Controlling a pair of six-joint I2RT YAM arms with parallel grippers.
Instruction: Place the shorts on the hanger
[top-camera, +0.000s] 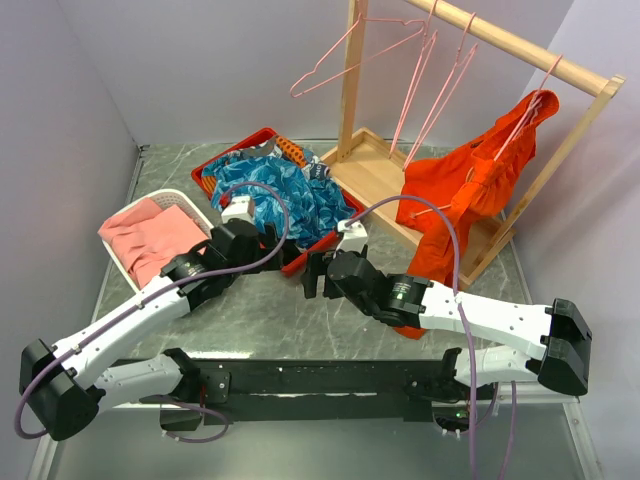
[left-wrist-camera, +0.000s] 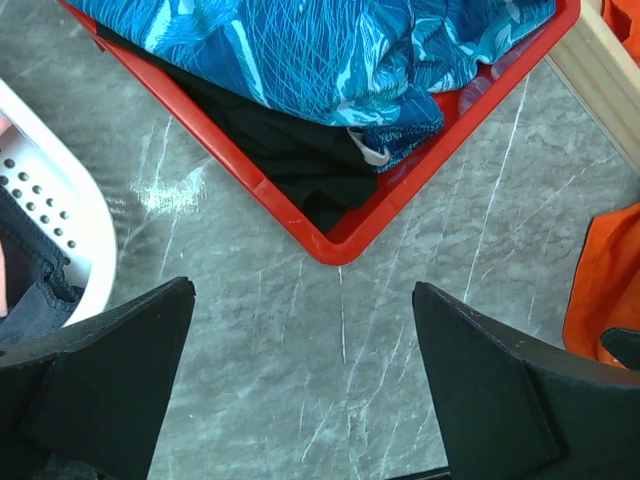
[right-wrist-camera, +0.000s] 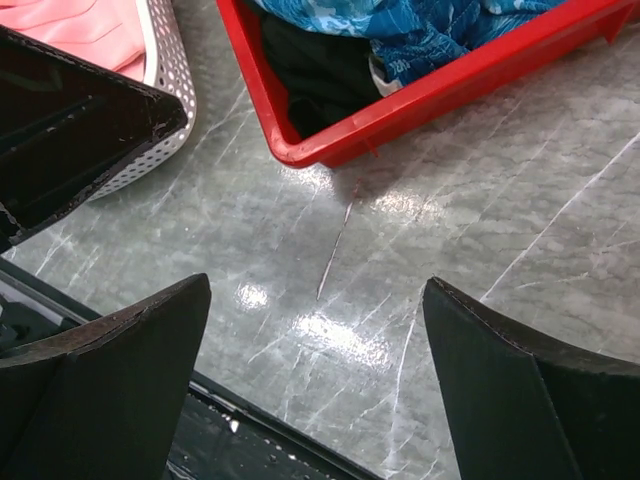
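Observation:
The teal-blue leaf-print shorts lie bunched in a red tray over a black cloth. They also show in the left wrist view and the right wrist view. Pink wire hangers hang bare on the wooden rail; another pink hanger carries an orange garment. My left gripper is open and empty, just short of the tray's near corner. My right gripper is open and empty over bare table in front of the tray.
A white perforated basket with pink cloth stands left of the tray, close to my left arm. The wooden rack's base sits right of the tray. The orange garment hangs down near my right arm.

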